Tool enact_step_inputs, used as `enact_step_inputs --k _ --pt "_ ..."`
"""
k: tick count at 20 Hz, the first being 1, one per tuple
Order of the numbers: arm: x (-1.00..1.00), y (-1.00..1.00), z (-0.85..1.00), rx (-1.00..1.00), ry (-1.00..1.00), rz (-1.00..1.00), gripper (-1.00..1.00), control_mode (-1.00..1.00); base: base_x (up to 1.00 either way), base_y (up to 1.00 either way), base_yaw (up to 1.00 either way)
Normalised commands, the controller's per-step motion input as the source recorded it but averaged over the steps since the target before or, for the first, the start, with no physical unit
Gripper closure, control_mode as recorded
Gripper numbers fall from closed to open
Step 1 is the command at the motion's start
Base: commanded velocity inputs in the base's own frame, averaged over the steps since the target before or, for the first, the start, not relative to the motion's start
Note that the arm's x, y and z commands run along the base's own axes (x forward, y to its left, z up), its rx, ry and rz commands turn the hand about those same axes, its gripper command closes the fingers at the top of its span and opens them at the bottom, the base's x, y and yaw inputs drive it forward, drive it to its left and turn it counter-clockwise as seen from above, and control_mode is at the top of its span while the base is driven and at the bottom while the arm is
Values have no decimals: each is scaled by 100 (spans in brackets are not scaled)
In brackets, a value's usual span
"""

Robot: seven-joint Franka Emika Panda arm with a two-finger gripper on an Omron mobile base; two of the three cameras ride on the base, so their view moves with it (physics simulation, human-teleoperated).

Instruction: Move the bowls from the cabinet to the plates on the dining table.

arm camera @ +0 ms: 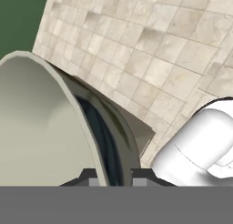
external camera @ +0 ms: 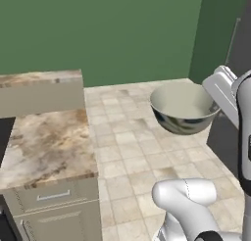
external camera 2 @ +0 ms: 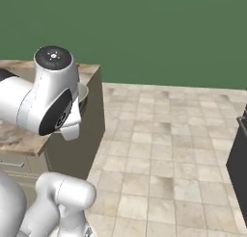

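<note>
Grey-white bowl point(external camera: 184, 108) gripped by its rim in jaws, above tiled floor point(external camera: 132, 152), stone worktop point(external camera: 46, 147) well left

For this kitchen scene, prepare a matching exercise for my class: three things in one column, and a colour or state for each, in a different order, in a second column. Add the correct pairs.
Column 1
1. grey-white bowl
2. back wall
3. stone worktop

Column 2
A. plain green
B. mottled beige-brown, lying over a drawer unit
C. held up off the tiled floor, its rim pinched in the claw

Pairs: 1-C, 2-A, 3-B
</note>
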Motion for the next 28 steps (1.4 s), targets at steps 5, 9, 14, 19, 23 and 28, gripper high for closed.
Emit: enact_step_inputs --k 5,9,14,19,23,28 --pt "0 0 0 0 0 0 100 100 96 2 -9" --pt "0 0 0 0 0 0 100 100 100 -2 -5" --pt "0 0 0 0 0 0 100 100 89 0 -3" --pt "0 0 0 0 0 0 100 100 98 -2 -1" --pt "0 0 0 0 0 0 100 100 95 0 0" --pt "0 0 0 0 0 0 100 100 87 -1 2"
